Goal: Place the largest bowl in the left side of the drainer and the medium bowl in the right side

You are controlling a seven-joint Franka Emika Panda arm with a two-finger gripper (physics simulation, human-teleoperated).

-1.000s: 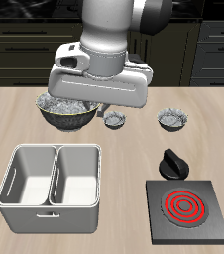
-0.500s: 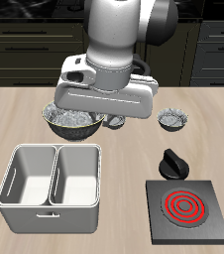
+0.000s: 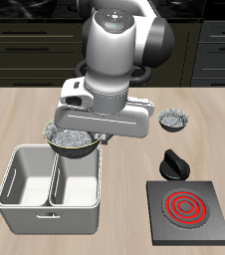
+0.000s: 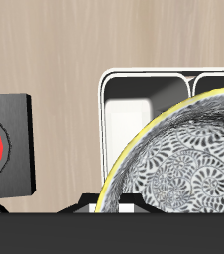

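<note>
Right now I am carrying the largest bowl [image 3: 72, 140], its speckled grey body hanging clear of the counter [image 3: 134, 159] above the back edge of the drainer [image 3: 51, 185]. My pincer [image 3: 97, 135] is mostly hidden under my own wrist housing in the exterior view, so I cannot see how the fingers sit, but the bowl is off the counter and close under my hand, so I take it that I am clamped on its rim. From the wrist view the bowl [image 4: 183, 159] fills much of the picture, its mottled pale inside facing the camera, with the drainer [image 4: 119, 84] behind it, the centre wall and both deep compartments showing past the bowl's edge. A smaller grey bowl [image 3: 172, 121] stands farther back on the counter, well apart from the drainer. Near the counter's front edge lies the black stove plate [image 3: 189, 209] with its red coil, a black knob [image 3: 174, 162] just behind it; the plate [image 4: 3, 144] also shows in the wrist view beside the drainer.
</note>
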